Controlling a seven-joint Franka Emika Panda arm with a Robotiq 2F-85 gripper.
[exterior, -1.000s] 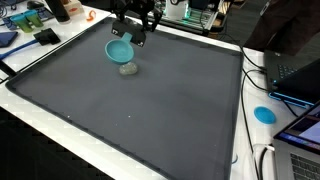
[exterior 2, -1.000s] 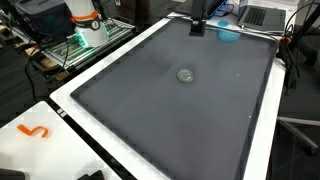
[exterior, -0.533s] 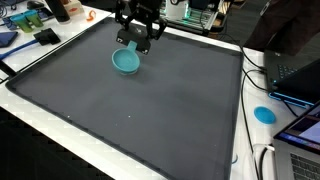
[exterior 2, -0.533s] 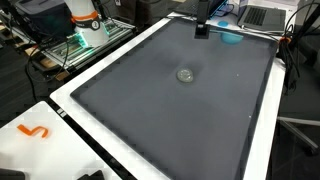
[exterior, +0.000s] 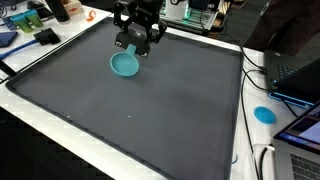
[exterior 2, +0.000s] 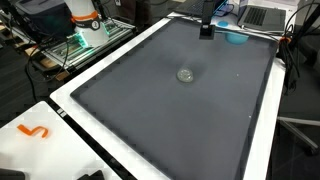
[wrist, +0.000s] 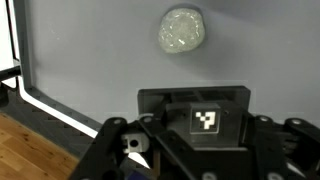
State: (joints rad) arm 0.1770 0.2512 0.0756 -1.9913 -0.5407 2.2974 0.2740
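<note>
My gripper (exterior: 133, 47) hangs over the far part of a dark grey mat (exterior: 150, 110) and has its jaws wide apart on a teal bowl (exterior: 125, 65), which it holds well above the mat. In an exterior view the gripper (exterior 2: 207, 31) and the bowl (exterior 2: 235, 38) sit near the mat's far edge. A small grey round lump (exterior 2: 185, 74) lies on the mat, apart from the bowl. It also shows in the wrist view (wrist: 183, 30), above the gripper's body (wrist: 205, 120). The fingertips and the bowl are hidden in the wrist view.
A white table border (exterior 2: 75, 110) frames the mat. A blue round lid (exterior: 264, 114) and laptops (exterior: 295, 75) sit at one side with cables. An orange object (exterior 2: 35, 132) lies on a separate white table. Clutter (exterior: 40, 20) stands behind the mat.
My gripper has carried the teal bowl a short way across the mat, so in one exterior view the bowl now covers the grey lump. The lump has not moved.
</note>
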